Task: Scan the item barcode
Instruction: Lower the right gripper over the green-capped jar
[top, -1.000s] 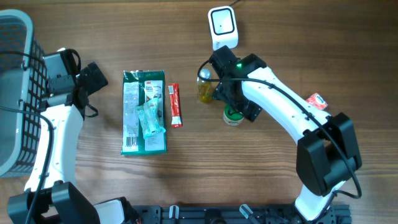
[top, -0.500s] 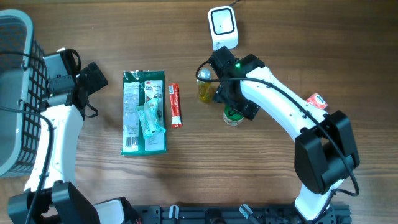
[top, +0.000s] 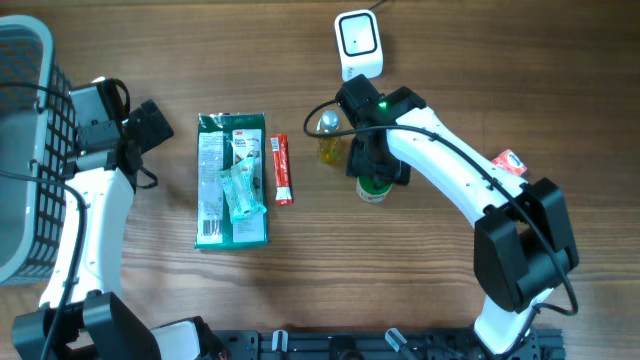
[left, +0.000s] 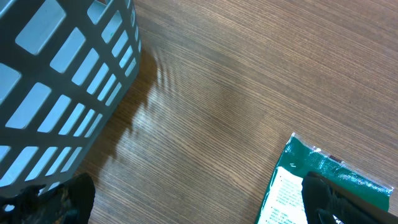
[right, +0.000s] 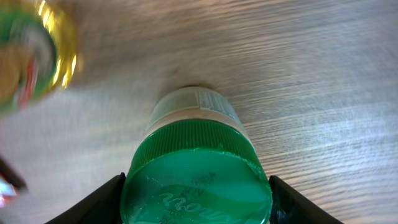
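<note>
Goods are laid out across a wooden desk (top: 300, 280). A jar (right: 196, 180) with a green lid is stood upright near the middle, just beside a yellow bottle (top: 327, 143), and both are found a little below a white scanner (top: 358, 42) at the far edge. The right hand (top: 372, 168) is positioned directly over the jar. In the right wrist view its fingers (right: 99, 202) are seen on either side of the lid, close against its rim, but whether the lid is actually pinched cannot be told. The bottle is shown blurred at the upper left of that view. Further left a green packet (top: 232, 180) is laid flat, with a small see-through wrapper (top: 243, 190) on top of it, and a red stick pack (top: 283, 170) is placed just beside its right edge. The left hand (top: 152, 122) is held between the packet and a grey basket (top: 40, 110), well apart from the jar, with its fingers (left: 56, 202) spread wide and nothing between them. A small red and white sachet (top: 510, 162) is seen beside the right arm.
</note>
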